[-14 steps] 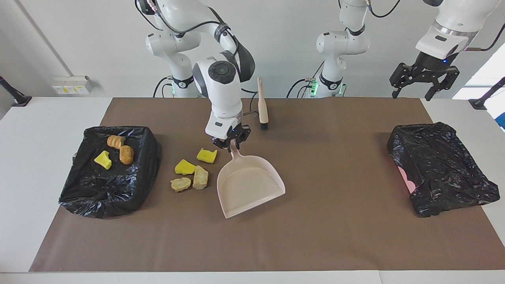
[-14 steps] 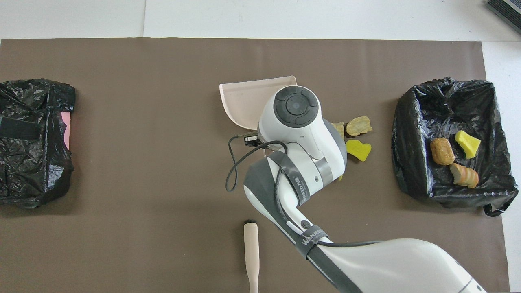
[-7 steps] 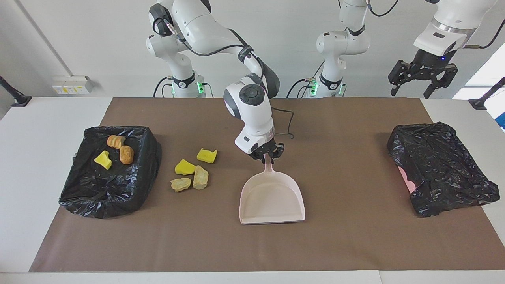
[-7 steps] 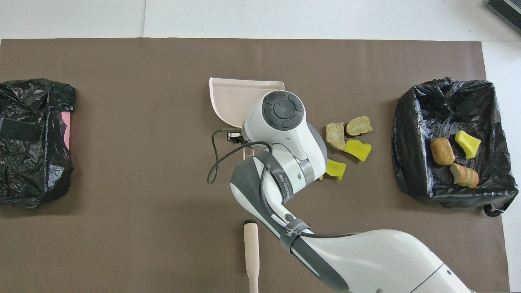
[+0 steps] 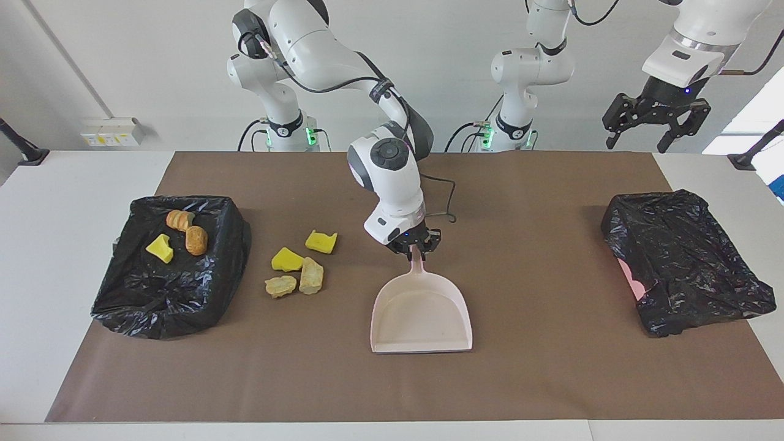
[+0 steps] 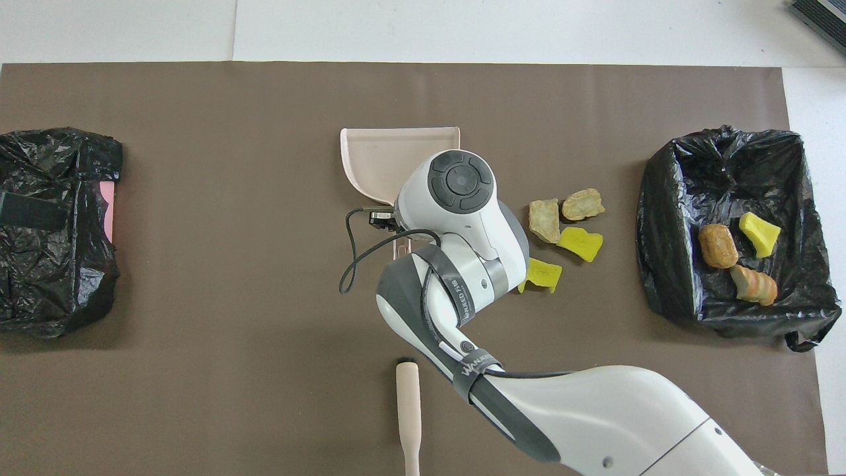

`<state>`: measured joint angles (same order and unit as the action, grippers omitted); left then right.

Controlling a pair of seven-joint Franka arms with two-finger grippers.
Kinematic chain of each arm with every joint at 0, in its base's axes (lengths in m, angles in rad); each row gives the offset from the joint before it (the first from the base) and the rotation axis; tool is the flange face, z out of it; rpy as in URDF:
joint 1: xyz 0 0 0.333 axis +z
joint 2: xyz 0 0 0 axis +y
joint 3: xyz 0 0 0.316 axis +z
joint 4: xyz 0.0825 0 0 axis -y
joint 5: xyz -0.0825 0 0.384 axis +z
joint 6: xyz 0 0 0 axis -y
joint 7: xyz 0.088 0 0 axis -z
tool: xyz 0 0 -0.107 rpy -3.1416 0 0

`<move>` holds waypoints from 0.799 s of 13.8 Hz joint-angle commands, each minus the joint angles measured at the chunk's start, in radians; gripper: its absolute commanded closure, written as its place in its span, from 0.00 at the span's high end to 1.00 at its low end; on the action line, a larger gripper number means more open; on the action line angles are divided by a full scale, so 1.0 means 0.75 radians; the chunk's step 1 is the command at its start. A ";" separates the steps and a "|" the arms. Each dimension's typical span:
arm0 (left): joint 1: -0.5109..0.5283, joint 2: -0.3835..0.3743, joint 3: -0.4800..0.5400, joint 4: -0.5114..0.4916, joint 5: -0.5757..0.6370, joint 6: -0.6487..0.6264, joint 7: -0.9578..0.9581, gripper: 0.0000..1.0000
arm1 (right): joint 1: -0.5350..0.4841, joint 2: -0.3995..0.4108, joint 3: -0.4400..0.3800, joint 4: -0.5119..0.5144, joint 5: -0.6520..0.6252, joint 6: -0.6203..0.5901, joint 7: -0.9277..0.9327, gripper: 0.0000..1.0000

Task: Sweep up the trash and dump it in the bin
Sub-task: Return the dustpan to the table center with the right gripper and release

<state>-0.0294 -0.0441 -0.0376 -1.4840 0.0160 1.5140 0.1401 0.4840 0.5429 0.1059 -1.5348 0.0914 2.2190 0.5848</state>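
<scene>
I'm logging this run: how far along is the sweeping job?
Done: three trash pieces lie in the black-lined bin at the right arm's end. In hand: the right gripper is at the handle of the empty dustpan, which rests on the mat. Left: four pieces sit on the mat between bin and dustpan; the brush lies untouched. The left gripper waits, open, raised.

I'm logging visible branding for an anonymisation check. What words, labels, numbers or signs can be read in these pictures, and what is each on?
"WANREED": on the dark strap round the right arm's forearm, overhead view; the last letters are uncertain.
A second printed strap nearer the wrist carries lettering too blurred to read.
The yellow-marked wall sockets in the facing view: markings too small to read.
Nothing legible on the dustpan, brush, bins or trash.
</scene>
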 commanded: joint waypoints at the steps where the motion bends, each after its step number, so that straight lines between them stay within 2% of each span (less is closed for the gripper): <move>1: 0.021 -0.019 -0.013 -0.005 -0.011 -0.026 0.008 1.00 | 0.011 -0.018 0.002 -0.007 -0.036 0.003 0.004 1.00; 3: 0.019 -0.019 -0.013 -0.005 -0.011 -0.026 0.008 1.00 | 0.011 -0.096 0.002 -0.011 -0.032 -0.107 0.006 1.00; 5: 0.019 -0.019 -0.013 -0.003 -0.011 -0.024 0.008 1.00 | 0.017 -0.208 0.002 -0.074 -0.018 -0.195 0.006 1.00; 9: 0.000 -0.019 -0.021 -0.007 -0.011 -0.006 0.006 1.00 | 0.081 -0.484 0.004 -0.321 -0.005 -0.346 0.008 1.00; 11: -0.004 -0.005 -0.028 -0.007 -0.011 0.045 0.003 1.00 | 0.156 -0.594 0.012 -0.473 0.076 -0.367 0.028 1.00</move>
<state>-0.0307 -0.0441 -0.0544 -1.4840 0.0150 1.5187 0.1401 0.5624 0.2047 0.1108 -1.7327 0.1073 1.9242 0.5849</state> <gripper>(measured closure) 0.000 0.000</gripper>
